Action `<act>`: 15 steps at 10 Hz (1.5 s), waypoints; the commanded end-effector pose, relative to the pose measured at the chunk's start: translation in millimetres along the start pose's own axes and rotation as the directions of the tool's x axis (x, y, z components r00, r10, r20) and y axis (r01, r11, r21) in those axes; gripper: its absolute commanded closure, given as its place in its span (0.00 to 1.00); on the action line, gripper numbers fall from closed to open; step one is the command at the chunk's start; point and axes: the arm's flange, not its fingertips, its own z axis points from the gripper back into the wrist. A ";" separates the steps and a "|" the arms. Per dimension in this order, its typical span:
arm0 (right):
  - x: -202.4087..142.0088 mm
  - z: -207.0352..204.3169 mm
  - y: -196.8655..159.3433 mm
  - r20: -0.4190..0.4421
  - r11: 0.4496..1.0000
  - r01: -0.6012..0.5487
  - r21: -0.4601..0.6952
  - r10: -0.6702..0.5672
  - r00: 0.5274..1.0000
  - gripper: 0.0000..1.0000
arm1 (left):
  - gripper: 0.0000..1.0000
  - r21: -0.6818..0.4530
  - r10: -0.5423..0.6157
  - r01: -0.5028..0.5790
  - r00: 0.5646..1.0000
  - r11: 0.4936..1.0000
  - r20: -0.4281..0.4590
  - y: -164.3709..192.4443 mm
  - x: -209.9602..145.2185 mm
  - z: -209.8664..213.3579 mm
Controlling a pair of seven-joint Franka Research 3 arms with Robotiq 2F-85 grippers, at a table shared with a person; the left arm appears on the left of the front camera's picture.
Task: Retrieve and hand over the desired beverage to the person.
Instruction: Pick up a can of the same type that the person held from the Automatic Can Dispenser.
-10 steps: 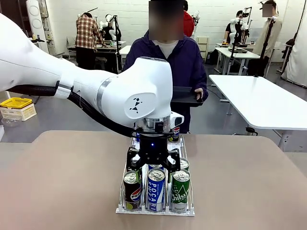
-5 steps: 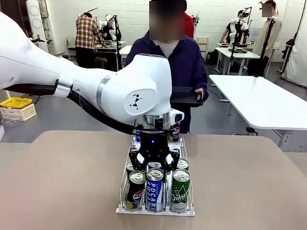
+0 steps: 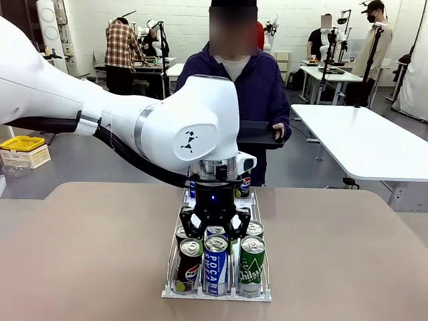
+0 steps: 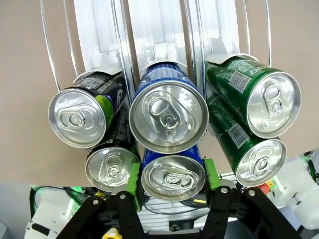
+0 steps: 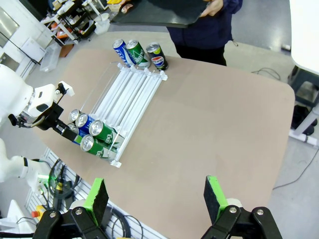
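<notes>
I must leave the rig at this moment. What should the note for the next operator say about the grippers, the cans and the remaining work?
Left gripper: down in the rack, with its pads apparently pressed on both sides of the front blue can in the middle lane. The can is not lifted yet.
Right gripper: open, holding nothing, high above the table.
Person: stands at the far side of the table with a dark tray.
Done: reach and grip.
Left: lift the can out of the rack, carry it across, hand it over.
</notes>
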 end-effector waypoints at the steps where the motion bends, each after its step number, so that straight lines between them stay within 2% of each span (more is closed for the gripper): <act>1: 1.7 -1.0 -2.1 0.011 0.999 -0.007 0.031 0.006 1.000 0.00 | 1.00 -0.002 -0.011 0.011 1.000 1.000 0.019 2.5 -4.1 4.6; 2: 1.7 -1.0 -2.1 0.011 0.999 -0.007 0.031 0.006 1.000 0.00 | 0.63 0.048 -0.006 0.005 1.000 0.999 0.024 0.4 -1.9 20.6; 4: 1.7 -1.0 -2.1 0.011 0.999 -0.007 0.031 0.006 1.000 0.00 | 0.63 0.124 -0.043 0.036 0.998 0.992 0.054 -9.0 -6.8 80.1; 6: 1.7 -1.0 -2.1 0.011 0.999 -0.007 0.031 0.006 1.000 0.00 | 0.63 0.177 -0.026 0.002 0.991 0.984 0.134 -11.3 -5.5 135.4; 9: 1.7 -1.0 -2.1 0.011 0.999 -0.007 0.031 0.006 1.000 0.00 | 0.63 0.122 0.005 -0.030 0.980 0.992 0.198 -9.2 6.0 216.1; 11: 1.7 -1.0 -2.1 0.011 0.999 -0.007 0.031 0.006 1.000 0.00 | 0.63 0.096 0.035 -0.059 0.971 0.994 0.235 -8.8 16.9 245.3; 15: 1.7 -1.0 -2.1 0.011 0.999 -0.007 0.031 0.006 1.000 0.00 | 0.63 0.076 0.056 -0.072 0.980 0.995 0.189 -0.5 30.5 254.6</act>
